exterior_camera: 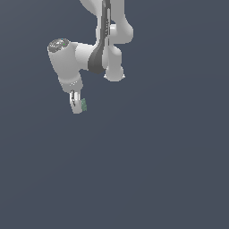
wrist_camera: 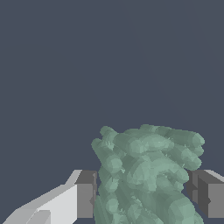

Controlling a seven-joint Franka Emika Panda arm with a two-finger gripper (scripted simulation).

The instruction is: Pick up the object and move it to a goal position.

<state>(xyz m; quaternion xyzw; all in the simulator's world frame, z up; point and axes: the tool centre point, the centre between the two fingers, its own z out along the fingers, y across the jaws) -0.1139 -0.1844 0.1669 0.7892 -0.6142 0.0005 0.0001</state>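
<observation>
The object [exterior_camera: 83, 105] is a tiny mottled green lump at the tip of my white gripper [exterior_camera: 78, 106], left of centre in the exterior view. In the wrist view the object [wrist_camera: 146, 175] fills the gap between the two grey finger pads [wrist_camera: 85, 194], which press on it from both sides. My gripper [wrist_camera: 142, 194] is shut on it. The arm reaches down from the top of the exterior view, with the hand pointing downward. I cannot tell whether the object touches the floor.
A plain dark blue-grey surface [exterior_camera: 156, 170] fills both views. No other objects, walls or edges show.
</observation>
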